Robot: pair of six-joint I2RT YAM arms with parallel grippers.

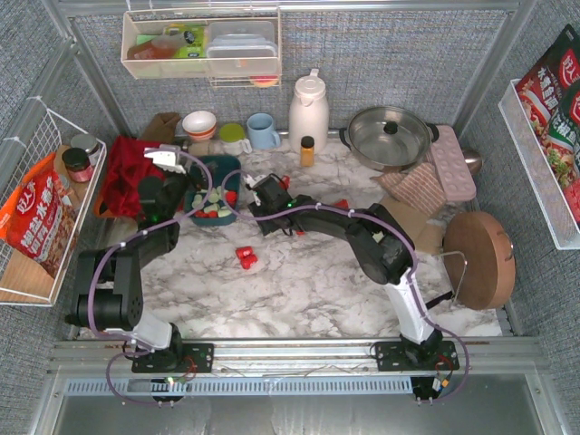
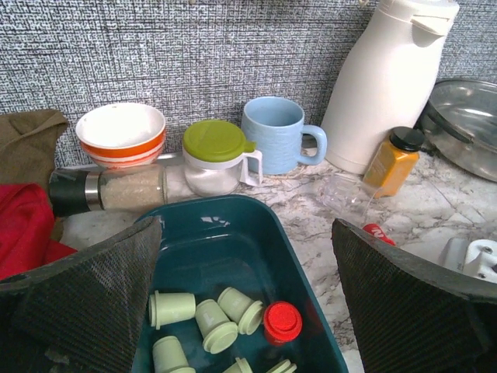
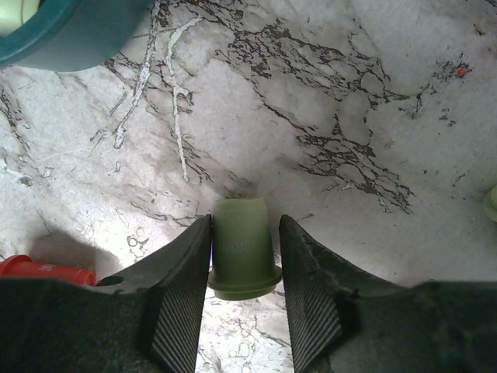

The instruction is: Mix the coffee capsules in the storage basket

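Observation:
The dark teal storage basket (image 1: 193,170) stands at the back left and holds several pale green coffee capsules (image 2: 211,325) and some red ones (image 2: 282,322). My left gripper (image 2: 247,225) hangs wide open above the basket (image 2: 233,203) with nothing between its fingers. To the basket's right, my right gripper (image 3: 245,221) is low over the marble, its pads closed against a green capsule (image 3: 241,241) lying on the table. Two red capsules (image 1: 246,257) lie mid-table, and more red ones (image 1: 342,205) lie near the right arm. One corner of the basket (image 3: 70,31) shows in the right wrist view.
Behind the basket stand a white thermos (image 1: 308,109), amber bottle (image 1: 307,149), blue mug (image 1: 263,130), green-lidded jar (image 2: 217,155) and striped bowl (image 2: 122,134). A red cloth (image 1: 127,172) lies to the left. A steel pot (image 1: 390,136), pink tray (image 1: 450,161) and wooden board (image 1: 478,258) occupy the right.

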